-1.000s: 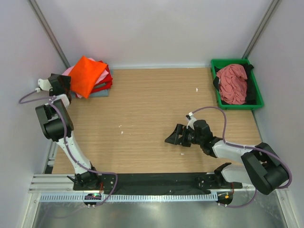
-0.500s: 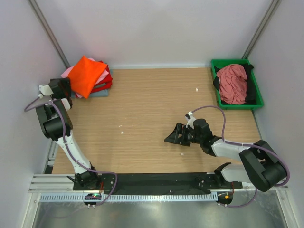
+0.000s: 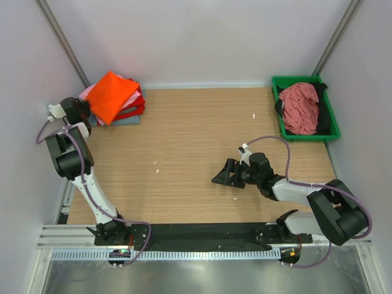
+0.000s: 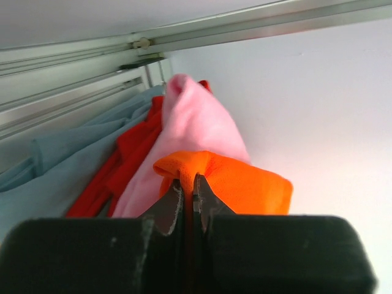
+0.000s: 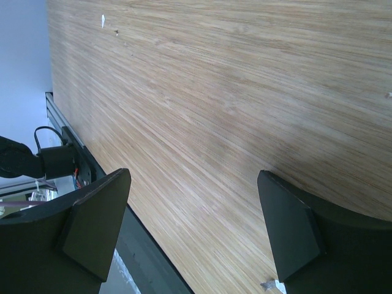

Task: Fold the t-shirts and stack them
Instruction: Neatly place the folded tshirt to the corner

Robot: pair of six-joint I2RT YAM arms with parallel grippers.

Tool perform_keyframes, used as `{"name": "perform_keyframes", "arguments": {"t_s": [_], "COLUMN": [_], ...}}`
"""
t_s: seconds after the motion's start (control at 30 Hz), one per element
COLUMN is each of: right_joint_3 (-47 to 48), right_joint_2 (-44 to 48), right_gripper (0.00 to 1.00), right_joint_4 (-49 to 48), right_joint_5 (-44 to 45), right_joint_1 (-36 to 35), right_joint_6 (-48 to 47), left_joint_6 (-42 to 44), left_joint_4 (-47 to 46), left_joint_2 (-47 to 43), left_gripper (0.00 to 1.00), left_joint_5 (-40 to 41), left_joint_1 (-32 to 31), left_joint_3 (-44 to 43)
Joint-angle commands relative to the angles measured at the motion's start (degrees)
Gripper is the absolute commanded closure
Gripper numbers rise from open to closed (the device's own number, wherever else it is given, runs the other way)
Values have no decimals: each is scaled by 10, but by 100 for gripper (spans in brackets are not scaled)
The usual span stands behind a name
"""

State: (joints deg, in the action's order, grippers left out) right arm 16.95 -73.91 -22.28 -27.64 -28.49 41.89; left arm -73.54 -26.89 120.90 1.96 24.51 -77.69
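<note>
left tool (image 4: 187, 181) clamps orange t-shirt (image 3: 113, 93) edge, long axis diagonal | right tool (image 5: 193, 177) released

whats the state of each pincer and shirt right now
left pincer, shut on the orange t-shirt's edge
right pincer, open, holding nothing
orange t-shirt, folded, on top of the stack
dusty rose t-shirt, crumpled in the green tray
black t-shirt, unfolded, under the rose one

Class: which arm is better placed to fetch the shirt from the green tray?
Right: right gripper open, empty, nearer the green plastic tray; left gripper is shut on the bright orange t-shirt.
</note>
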Motion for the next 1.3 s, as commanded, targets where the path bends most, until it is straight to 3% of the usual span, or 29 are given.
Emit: {"name": "perform_keyframes", "arguments": {"t_s": [0.0,0.4,0.57,0.67,0.7,0.73,0.8,1.0,1.27], "right_joint_3": [2,5,7,6,7,6,6,5,-4], "right_joint_2": [-12,-14,-20,-19,-20,-19,-19,-12,0], "right_gripper": [8,9,8,8,9,9,9,9,8], "right_joint_4": [27,27,27,29,28,28,28,28,23], "right_joint_5": [14,11,9,10,9,10,11,14,12], "right_joint_1": [2,4,4,5,5,5,5,5,5], "right_joint_6": [-23,-23,-23,-24,-24,-23,-24,-23,-23], "left_joint_6": [26,73,74,80,83,86,94,131,175], "left_joint_4": [21,177,192,197,202,207,208,267,353], "left_joint_2": [6,129,125,125,127,125,118,57,-34], "left_gripper": [100,100,99,81,69,51,42,30,24], "left_joint_5": [-16,-62,-49,-51,-58,-58,-56,-23,72], "left_joint_1": [14,18,22,25,25,25,26,25,30], "left_joint_3": [-88,-357,-341,-341,-345,-345,-338,-306,-245]}}
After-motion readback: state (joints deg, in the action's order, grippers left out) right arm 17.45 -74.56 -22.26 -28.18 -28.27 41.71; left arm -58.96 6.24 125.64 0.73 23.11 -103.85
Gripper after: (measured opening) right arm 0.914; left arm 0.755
